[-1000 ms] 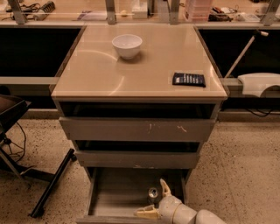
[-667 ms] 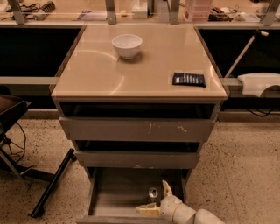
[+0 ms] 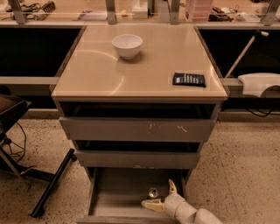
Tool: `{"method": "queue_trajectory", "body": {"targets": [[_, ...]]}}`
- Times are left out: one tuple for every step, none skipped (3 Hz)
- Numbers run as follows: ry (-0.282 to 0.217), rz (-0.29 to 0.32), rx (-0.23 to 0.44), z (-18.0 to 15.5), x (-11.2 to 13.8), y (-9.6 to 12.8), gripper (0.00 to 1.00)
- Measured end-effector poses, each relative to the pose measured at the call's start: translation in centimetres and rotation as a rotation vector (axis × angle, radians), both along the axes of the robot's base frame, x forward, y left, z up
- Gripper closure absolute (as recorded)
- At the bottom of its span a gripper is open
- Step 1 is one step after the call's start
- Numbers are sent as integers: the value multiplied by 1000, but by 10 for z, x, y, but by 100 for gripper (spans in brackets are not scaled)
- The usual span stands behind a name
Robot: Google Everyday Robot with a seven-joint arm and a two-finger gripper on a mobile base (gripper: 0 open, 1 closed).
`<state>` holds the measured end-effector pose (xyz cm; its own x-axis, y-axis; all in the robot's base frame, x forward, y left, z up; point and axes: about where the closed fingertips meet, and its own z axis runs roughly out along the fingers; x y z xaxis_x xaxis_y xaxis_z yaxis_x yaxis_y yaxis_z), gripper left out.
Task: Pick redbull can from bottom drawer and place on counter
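The counter (image 3: pixel 100 74) filled the middle of the view. Behind it ran a long cluttered ledge (image 3: pixel 65 11) with metal posts. Left of the counter and lower, a black stand (image 3: pixel 51 186) leaned across the speckled floor (image 3: pixel 245 166). To the counter's right lay a white housing (image 3: pixel 260 83). On the counter itself a white bowl (image 3: pixel 127 45) stood near the back, and a dark flat packet (image 3: pixel 189 79) lay near the front right edge, well apart from the bowl.

Under the counter were two grey drawer fronts, the upper drawer front (image 3: pixel 131 129) carrying pale scratches. Below them the bottom drawer (image 3: pixel 116 194) was pulled out, its grey floor showing.

The gripper (image 3: pixel 157 193) reached into that drawer from the lower right, directly below the counter's front edge. Its jaws were spread wide, one finger upright and one lying level. The redbull can (image 3: pixel 153 192) stood upright on the drawer floor between them, ungrasped.
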<state>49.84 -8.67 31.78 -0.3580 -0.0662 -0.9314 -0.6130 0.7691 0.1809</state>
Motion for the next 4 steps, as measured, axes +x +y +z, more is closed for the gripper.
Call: {"method": "queue_trajectory", "body": {"targets": [[0, 2, 0, 0, 0, 1, 0], [31, 55, -31, -19, 2, 24, 0], [89, 124, -34, -52, 12, 73, 0], [89, 124, -34, -52, 12, 73, 0]]}}
